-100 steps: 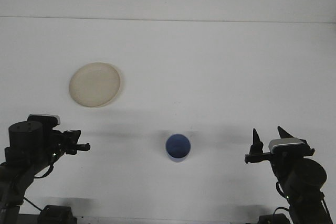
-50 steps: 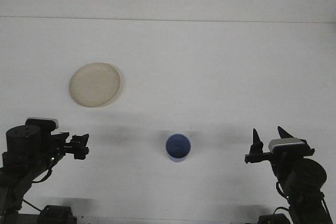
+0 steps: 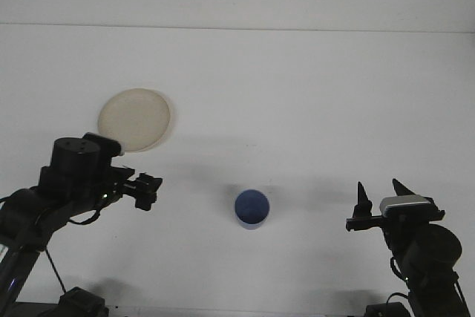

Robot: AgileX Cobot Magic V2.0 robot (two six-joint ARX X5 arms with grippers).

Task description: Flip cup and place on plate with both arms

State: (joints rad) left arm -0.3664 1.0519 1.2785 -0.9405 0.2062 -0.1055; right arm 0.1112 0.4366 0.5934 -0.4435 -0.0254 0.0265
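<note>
Centrally, near the front edge of a white table (image 3: 297, 94), a blue cup (image 3: 251, 207) stands on end, seen from above. To its left the left gripper (image 3: 151, 190) points at it, somewhat closer than the right gripper (image 3: 375, 195); whether its fingers are apart I cannot tell. The right gripper's fingers are spread. A cream plate (image 3: 134, 119) lies far left, well apart from the cup.

My left arm (image 3: 74, 172) is covering the plate's (image 3: 137, 116) lower-left rim; my left gripper's (image 3: 151, 189) state is staying unreadable.
</note>
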